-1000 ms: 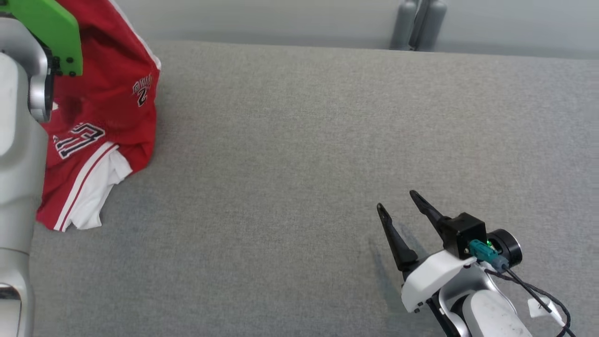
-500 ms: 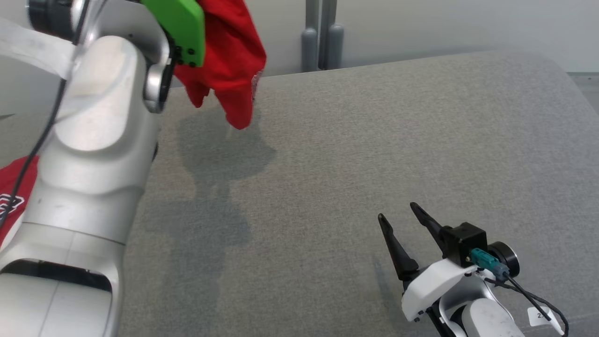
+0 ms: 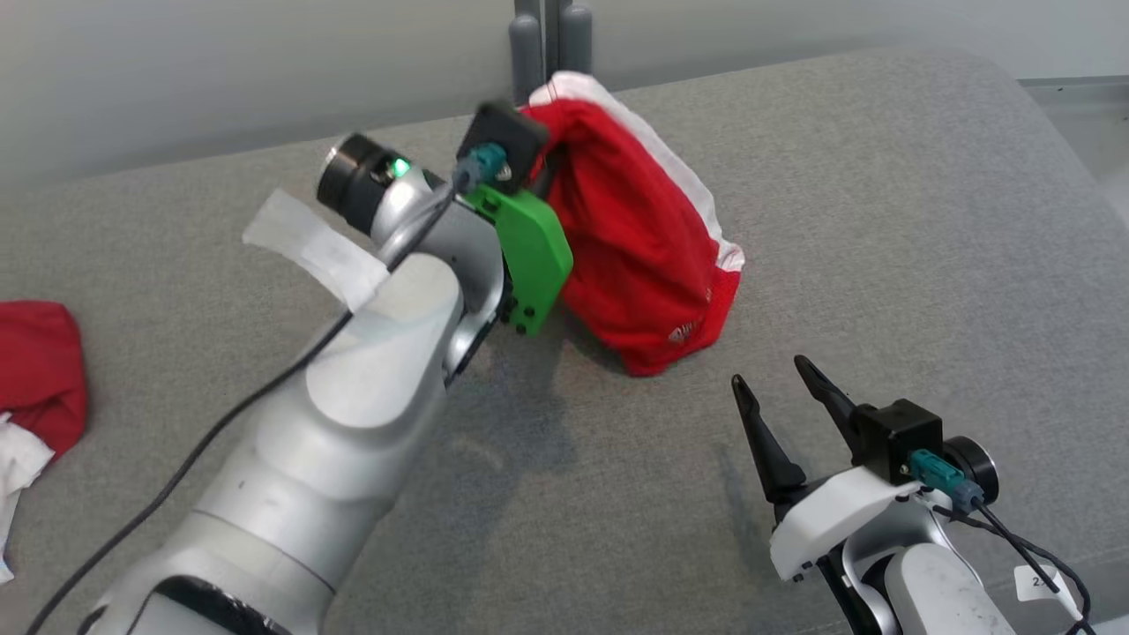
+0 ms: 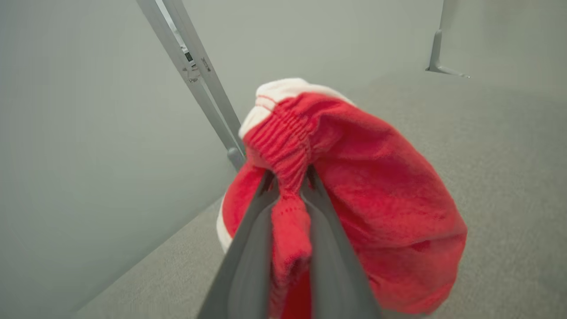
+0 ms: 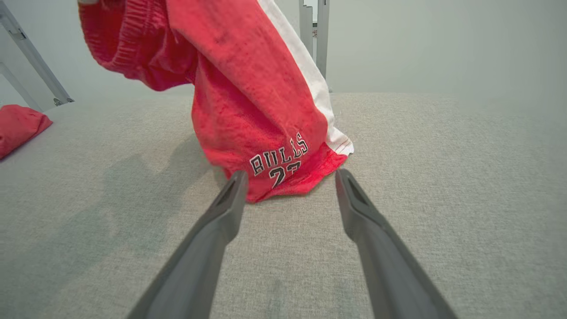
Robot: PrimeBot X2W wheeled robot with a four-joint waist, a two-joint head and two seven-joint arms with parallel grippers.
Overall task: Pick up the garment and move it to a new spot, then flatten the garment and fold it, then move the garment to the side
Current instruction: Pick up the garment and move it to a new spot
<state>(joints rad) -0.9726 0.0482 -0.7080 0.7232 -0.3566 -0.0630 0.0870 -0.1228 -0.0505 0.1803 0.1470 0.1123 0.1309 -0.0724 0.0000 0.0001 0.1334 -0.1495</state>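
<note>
Relocation step in hand: the left end effector (image 4: 288,177) pinches the waistband of the red-and-white mesh basketball shorts (image 3: 635,238), which hang with the hem seemingly touching the grey fabric-covered counter (image 3: 882,220) near its middle (right end effector (image 3: 769,370) gapes wide, empty), so next comes lowering, releasing, flattening.

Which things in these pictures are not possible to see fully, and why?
1. Left pincer: in the head view its fingers are hidden by the red shorts.
2. Printed number: right wrist view, lower half lost in the hem fold.
3. Second red garment: head view, cut by the left edge.
</note>
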